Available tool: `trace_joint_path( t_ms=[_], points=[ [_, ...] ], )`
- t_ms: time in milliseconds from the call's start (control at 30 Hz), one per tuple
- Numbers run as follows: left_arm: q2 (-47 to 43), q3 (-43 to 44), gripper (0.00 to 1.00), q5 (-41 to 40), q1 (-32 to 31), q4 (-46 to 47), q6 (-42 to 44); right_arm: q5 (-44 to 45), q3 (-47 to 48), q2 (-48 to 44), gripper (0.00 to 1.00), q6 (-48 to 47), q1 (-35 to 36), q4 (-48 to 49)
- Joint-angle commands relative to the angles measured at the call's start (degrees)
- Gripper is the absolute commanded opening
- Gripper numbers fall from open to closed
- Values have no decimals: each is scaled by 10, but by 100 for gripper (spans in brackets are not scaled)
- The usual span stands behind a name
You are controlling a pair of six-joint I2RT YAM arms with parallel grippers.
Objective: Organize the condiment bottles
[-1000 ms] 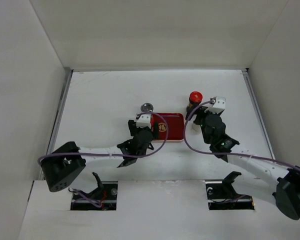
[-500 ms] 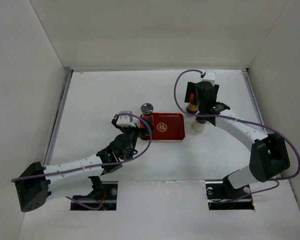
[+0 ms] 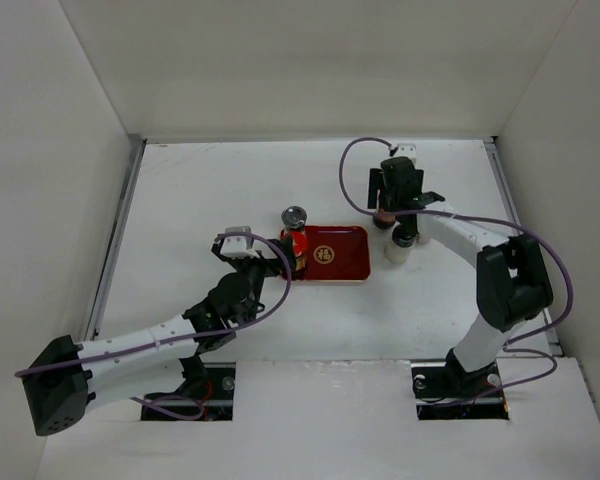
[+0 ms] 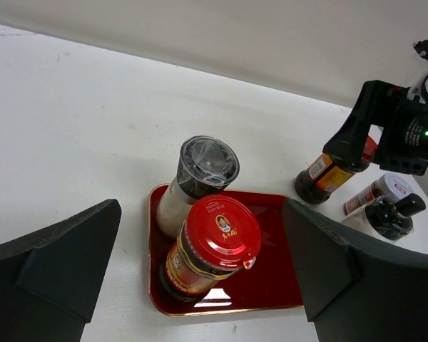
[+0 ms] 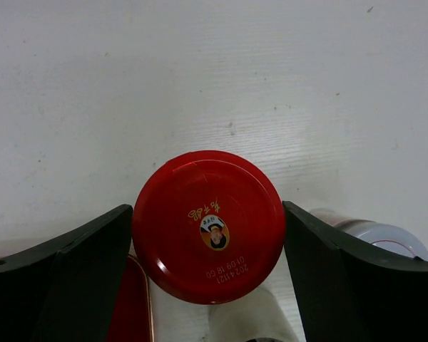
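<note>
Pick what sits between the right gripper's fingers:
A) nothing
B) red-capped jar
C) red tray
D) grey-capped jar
B: in the right wrist view the red-capped jar fills the gap of the right gripper, with both fingers against the rim of its cap.
</note>
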Motion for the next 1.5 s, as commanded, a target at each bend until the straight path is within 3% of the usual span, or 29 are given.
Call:
trace_joint_path(
  t_ms=[0,67,200,367,667,1033,1133,1267,1467],
  points=[
    [-1,-2,100,3,10,21,-3,-5,21,-4,81,4,-2,21],
    [-3,-2,100,4,14,20,-2,0,8,-28,72,5,0,54],
    [-5,-5,100,5,27,21,-1,12,-16,-103,67,-13,20,128],
    [-7,-13,100,6,41,26,-3,8,-24,-162,67,-20,79,131],
    [10,-16,100,9,45,33,-5,12,-37,-117,67,7,180,163],
    [23,-21,100,10,43,40,-7,28,-39,-36,68,23,221,209],
    [32,-21,100,12,43,49,-8,35,-42,-20,73,28,228,220],
    [38,-22,100,13,42,52,-8,67,-39,-18,100,28,235,214],
    [32,-23,100,13,40,52,-9,106,-71,-115,100,30,231,166]
  ],
)
